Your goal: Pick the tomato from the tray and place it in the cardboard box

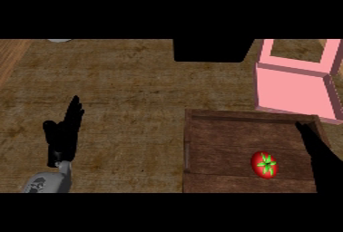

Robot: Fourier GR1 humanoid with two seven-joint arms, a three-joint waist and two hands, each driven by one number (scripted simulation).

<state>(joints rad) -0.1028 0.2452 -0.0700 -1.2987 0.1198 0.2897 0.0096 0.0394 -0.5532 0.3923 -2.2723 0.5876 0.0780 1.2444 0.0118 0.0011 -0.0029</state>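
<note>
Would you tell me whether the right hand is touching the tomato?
Apart. The head view shows bare tray floor between the right hand and the tomato.

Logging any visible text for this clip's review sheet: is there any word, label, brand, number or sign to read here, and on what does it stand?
None can be read: no text, label, number or sign shows anywhere in the head view.
Pink box: plain walls.
Wooden tray: wood grain only.
Tomato: just its green stem.
Left hand and right hand: plain black.
</note>
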